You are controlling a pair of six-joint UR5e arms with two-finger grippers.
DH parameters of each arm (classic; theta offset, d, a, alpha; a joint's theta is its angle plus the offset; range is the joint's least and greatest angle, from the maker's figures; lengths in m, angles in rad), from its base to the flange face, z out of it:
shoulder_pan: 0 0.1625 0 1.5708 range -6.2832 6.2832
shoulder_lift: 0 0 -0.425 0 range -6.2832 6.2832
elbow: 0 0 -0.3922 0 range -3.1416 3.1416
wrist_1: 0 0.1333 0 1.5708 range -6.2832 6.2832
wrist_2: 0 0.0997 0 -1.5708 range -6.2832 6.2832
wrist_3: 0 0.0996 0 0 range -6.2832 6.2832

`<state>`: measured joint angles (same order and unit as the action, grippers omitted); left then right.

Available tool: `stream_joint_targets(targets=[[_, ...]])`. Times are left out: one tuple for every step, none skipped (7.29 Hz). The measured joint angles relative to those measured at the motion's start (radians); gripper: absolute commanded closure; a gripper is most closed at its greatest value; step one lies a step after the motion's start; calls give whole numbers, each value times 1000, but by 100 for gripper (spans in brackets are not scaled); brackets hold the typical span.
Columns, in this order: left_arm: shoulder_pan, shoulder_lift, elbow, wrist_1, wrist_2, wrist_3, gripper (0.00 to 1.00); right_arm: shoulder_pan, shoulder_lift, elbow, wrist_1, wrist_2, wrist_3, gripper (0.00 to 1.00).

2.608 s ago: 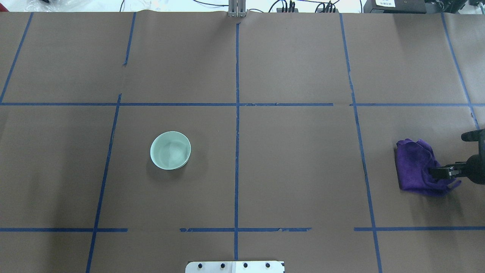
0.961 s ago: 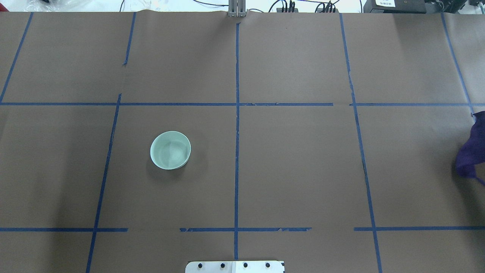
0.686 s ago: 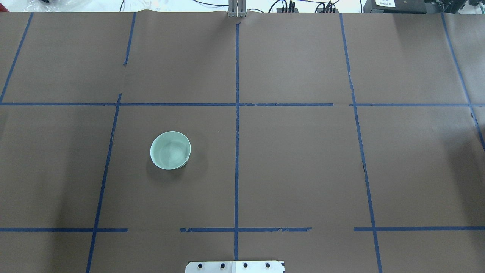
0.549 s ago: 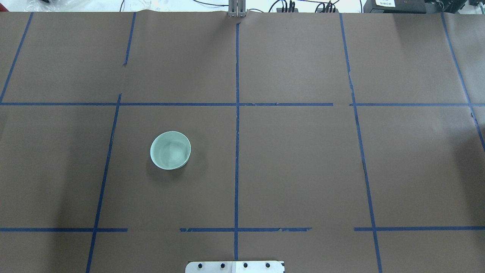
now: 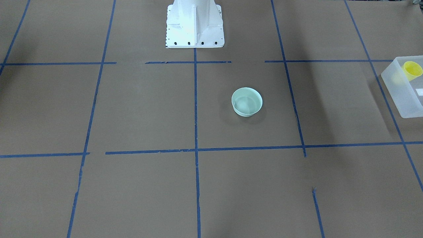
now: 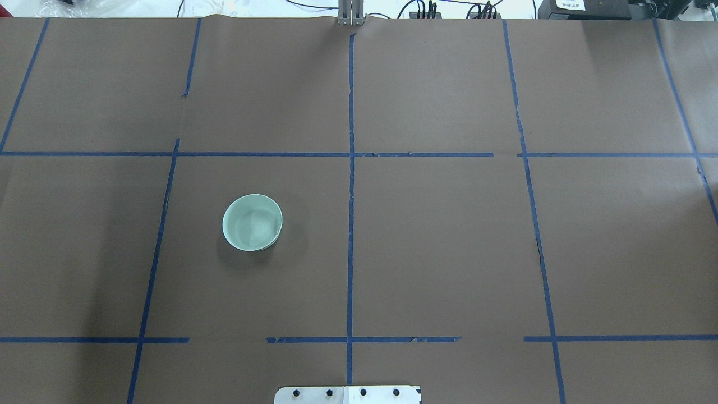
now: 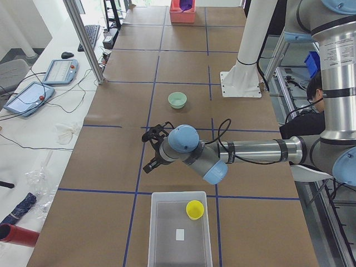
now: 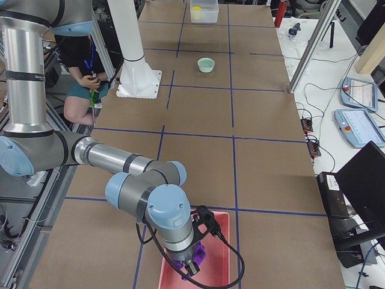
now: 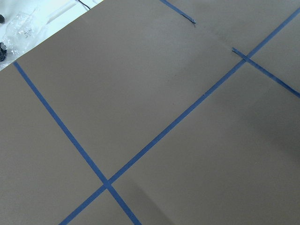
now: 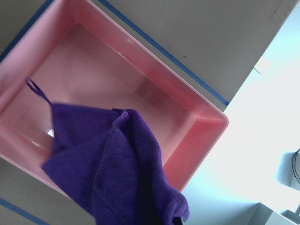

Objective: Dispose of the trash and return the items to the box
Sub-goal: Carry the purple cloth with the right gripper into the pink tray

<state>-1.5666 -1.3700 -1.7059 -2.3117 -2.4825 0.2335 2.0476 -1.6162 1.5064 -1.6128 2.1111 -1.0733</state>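
Presently the small yellow cup [image 7: 194, 209] is seen inside the translucent bin [image 7: 153, 233], tucked into 1 corner of it. The bin is set at the left end of the counter [image 6: 449, 252], beyond the edge of the overhead view.

The left claw [image 7: 149, 149] is held above the brown paper near that bin, apart from it, with nothing seen between its fingers. It is shown in the left side view only, so how far it is opened cannot be told. From its wrist camera mostly bare paper and crossing blue tape lines [image 9: 154, 136] are shown, with some clear plastic wrap on a white surface at the upper left.

At the right end of the counter the right claw [image 8: 192, 265] is pointed down over a pink bin [image 10: 197, 140]. A purple cloth [image 10: 112, 168] is gripped in it and is hung above the bin's floor, 1 thin loop sticking out at a corner. The fingers themselves are mostly hidden by the bunched fabric.

A pale green bowl [image 6: 252, 222] is stood upright on the counter, left of the centre tape line and well apart from both bins and both claws. The robot's white pedestal [image 5: 194, 24] is seen at the near edge.
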Motion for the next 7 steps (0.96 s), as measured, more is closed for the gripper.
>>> stream_joint_targets(targets=[[0, 0, -1, 3, 0, -6, 0, 10, 5, -23, 16, 7, 64, 0], [0, 0, -2, 4, 0, -11, 0, -18, 4, -30, 26, 70, 196, 0], [2, 0, -5, 5, 1, -22, 0, -76, 4, -24, 34, 165, 343, 0], [6, 0, -12, 6, 1, -58, 0, -149, 3, -1, 46, 235, 511, 0], [22, -2, -31, 18, 1, -116, 0, -211, 2, 26, 77, 260, 640, 0], [51, -15, -69, 54, 8, -192, 0, -258, 0, 40, 123, 269, 727, 0], [89, -50, -131, 119, 46, -291, 0, -292, -6, 46, 168, 273, 783, 0]])
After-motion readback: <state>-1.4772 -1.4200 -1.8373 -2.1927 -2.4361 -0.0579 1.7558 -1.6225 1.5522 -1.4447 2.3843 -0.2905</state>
